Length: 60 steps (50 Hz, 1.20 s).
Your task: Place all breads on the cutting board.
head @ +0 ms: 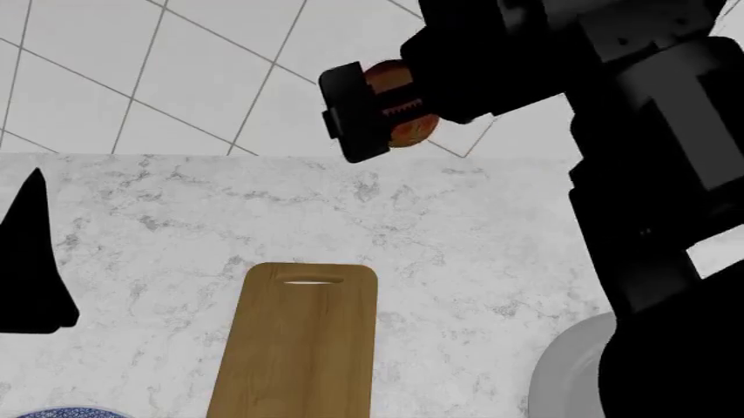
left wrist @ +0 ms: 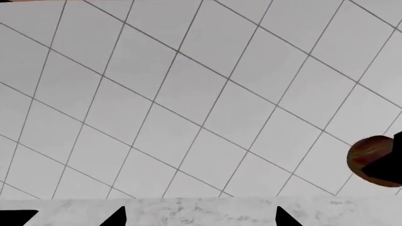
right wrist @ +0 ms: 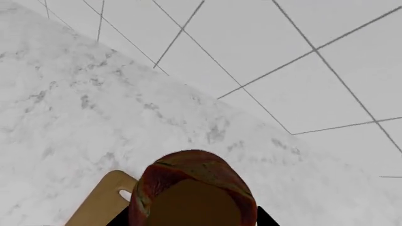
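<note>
My right gripper is shut on the dark reddish-brown glossy bread and holds it high above the far side of the marble counter. The bread fills the lower middle of the right wrist view and also shows in the left wrist view. The tan wooden cutting board lies bare on the counter below, slot handle at its far end; its corner shows in the right wrist view. My left gripper is open and empty, its fingertips wide apart over the counter's edge. The golden-tan bread is out of view.
A grey plate sits at the lower right, partly behind my right arm. A blue-and-white patterned plate's rim shows at the lower left. My left arm stands dark at the left. A white tiled wall backs the counter.
</note>
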Motion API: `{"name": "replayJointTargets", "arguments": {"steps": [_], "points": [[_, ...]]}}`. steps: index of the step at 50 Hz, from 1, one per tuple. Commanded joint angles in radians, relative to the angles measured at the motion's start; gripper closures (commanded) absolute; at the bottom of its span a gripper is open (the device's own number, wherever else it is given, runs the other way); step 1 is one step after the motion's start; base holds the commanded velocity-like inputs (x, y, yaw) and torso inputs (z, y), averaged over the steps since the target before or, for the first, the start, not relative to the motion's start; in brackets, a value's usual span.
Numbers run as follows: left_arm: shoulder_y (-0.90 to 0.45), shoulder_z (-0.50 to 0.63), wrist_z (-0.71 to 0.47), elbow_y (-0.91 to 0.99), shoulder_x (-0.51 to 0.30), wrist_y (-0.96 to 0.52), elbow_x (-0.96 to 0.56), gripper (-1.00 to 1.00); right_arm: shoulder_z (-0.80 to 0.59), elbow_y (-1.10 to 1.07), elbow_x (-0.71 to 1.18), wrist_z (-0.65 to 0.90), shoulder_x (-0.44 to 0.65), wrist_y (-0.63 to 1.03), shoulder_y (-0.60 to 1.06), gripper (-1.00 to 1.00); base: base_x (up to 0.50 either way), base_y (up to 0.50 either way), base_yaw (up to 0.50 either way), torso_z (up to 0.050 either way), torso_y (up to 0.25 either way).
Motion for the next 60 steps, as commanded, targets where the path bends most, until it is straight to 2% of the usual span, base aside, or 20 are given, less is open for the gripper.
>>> {"name": "replayJointTargets", "arguments": {"steps": [1, 12, 25, 60], "points": [[0.033, -0.007, 0.026, -0.002, -0.009, 0.011, 0.028, -1.0, -0.115, 0.124, -0.023, -0.134, -0.132, -0.1, -0.016, 1.0, 0.0, 0.0, 0.0, 0.0, 0.0], [0.04, -0.008, 0.028, 0.0, -0.012, 0.015, 0.03, -1.0, -0.248, 0.051, 0.142, -0.084, -0.132, -0.129, -0.063, 1.0, 0.0, 0.0, 0.0, 0.0, 0.0], [0.049, -0.009, 0.034, -0.002, -0.013, 0.02, 0.038, -1.0, -0.302, -0.023, 0.246, -0.033, -0.132, -0.172, -0.126, 1.0, 0.0, 0.0, 0.0, 0.0, 0.001], [0.06, -0.009, 0.044, -0.003, -0.02, 0.03, 0.049, -1.0, -0.313, -0.055, 0.229, -0.021, -0.132, -0.188, -0.249, 1.0, 0.0, 0.0, 0.0, 0.0, 0.0]]}}
